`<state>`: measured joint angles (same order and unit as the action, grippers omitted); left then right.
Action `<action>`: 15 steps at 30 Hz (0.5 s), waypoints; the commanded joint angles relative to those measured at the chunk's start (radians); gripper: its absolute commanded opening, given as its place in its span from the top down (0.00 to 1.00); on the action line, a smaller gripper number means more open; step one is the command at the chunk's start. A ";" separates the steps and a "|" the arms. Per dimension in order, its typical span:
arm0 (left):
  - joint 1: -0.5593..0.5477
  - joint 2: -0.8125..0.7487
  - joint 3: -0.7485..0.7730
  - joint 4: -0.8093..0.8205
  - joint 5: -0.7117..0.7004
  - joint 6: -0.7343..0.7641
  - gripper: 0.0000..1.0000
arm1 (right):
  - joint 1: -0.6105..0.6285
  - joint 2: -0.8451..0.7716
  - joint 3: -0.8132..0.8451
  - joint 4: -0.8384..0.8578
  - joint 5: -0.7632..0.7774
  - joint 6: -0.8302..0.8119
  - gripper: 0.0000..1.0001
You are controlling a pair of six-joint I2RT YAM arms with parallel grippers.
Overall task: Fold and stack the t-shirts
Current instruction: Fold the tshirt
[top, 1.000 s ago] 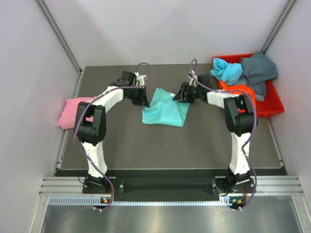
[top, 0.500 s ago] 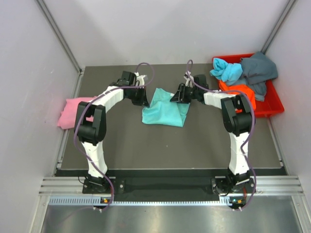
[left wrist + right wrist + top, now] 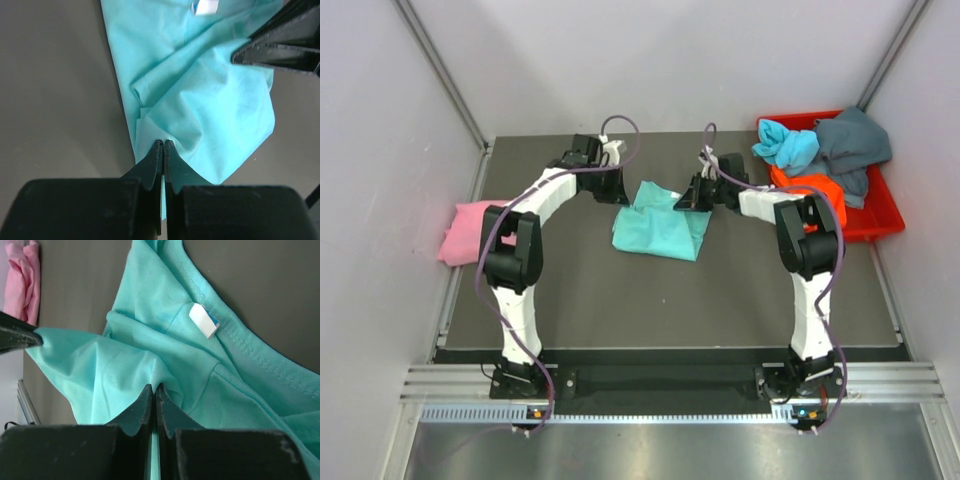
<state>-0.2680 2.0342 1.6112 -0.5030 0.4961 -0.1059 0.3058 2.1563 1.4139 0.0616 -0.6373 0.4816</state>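
Teal cloth marks the piece in hand: the teal t-shirt (image 3: 660,228), soft and rumpled, is spread on the dark grey table top (image 3: 660,300), well to the left of the red plastic bin (image 3: 880,215). A pink t-shirt (image 3: 465,230) lies farther from the bin, and light blue (image 3: 785,145), orange (image 3: 815,185) and dark grey-blue (image 3: 850,145) shirts are heaped in the bin.

The step is judged to be a two-handed lift of the teal t-shirt's far edge, to straighten it or carry it over for a fold. For this to go well, both pinched points should be raised together and drawn apart just enough for the cloth between them to be pulled taut. They should then be moved at the same pace, so that the edge is laid straight. Only a thin fold is caught at each side, so a sudden tug could let it slip.

The left gripper (image 3: 163,145), on the shirt's side away from the bin, is closed fully, with a small peak of teal cloth nipped at its fingertips. The right gripper (image 3: 152,388), on the shirt's bin side, is likewise pressed shut on a gathered ridge of the cloth, just below the white neck label (image 3: 202,320).
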 commanded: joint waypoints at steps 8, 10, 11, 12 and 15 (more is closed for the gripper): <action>0.004 0.063 0.174 0.004 -0.010 0.028 1.00 | 0.012 -0.262 -0.092 0.032 0.027 0.009 1.00; 0.004 0.080 0.194 0.004 -0.017 0.029 1.00 | 0.009 -0.302 -0.130 0.030 0.034 0.011 1.00; 0.004 0.086 0.208 0.006 -0.019 0.029 1.00 | 0.009 -0.317 -0.144 0.030 0.036 0.011 1.00; 0.004 0.099 0.216 0.007 -0.021 0.028 1.00 | 0.007 -0.341 -0.170 0.030 0.039 0.012 1.00; 0.000 0.135 0.266 0.009 -0.016 0.028 1.00 | 0.006 -0.383 -0.220 0.027 0.048 0.012 1.00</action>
<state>-0.2680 2.1475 1.8061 -0.5034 0.4801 -0.0967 0.3054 1.8435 1.2369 0.0673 -0.6041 0.4942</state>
